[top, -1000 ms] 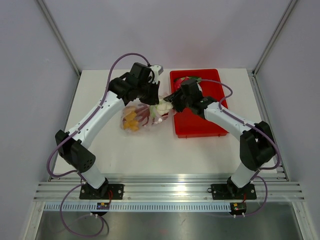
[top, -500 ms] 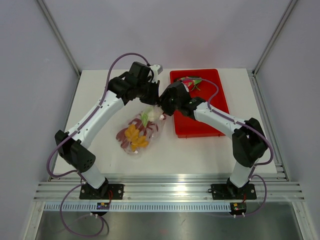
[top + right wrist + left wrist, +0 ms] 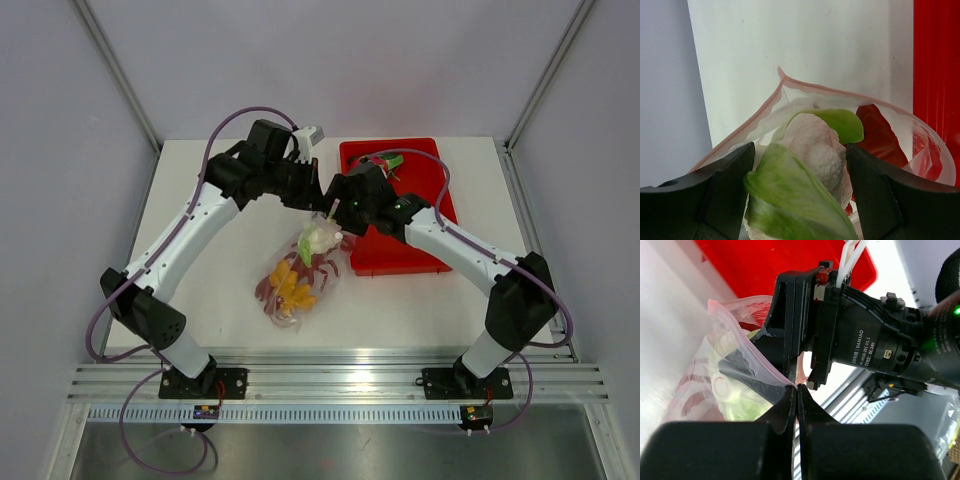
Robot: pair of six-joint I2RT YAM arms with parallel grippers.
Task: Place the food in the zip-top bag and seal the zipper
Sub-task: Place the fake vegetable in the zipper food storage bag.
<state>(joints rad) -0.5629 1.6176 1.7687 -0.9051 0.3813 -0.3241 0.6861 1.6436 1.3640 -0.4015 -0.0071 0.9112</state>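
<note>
The clear, crinkly plastic zip-top bag (image 3: 295, 280) hangs from the left gripper over the white tabletop (image 3: 230, 325) just beside the red plastic tray (image 3: 400, 255), on the tray's left-arm side, with its mouth nearest the tray. The left gripper (image 3: 798, 387) has its jaws pressed together on the narrow pink-red zipper strip (image 3: 771, 92), holding one lip up. The right gripper (image 3: 799, 160) sits in the mouth, jaws spread either side of the white lumpy cauliflower piece with green leaves (image 3: 815, 145). Whether they squeeze it I cannot tell. Orange-yellow pieces (image 3: 292, 288) and thin dark-red chili peppers (image 3: 325, 266) lie deeper in the bag, farther from the tray.

The chief risk, as I judge it, is that the cauliflower sits high at the mouth, so a leaf could catch in the zipper and stop the seal. Pulling the right jaws out could drag it along or snag the thin film. If the left pinch slips, the mouth collapses and food may spill toward the tray.
</note>
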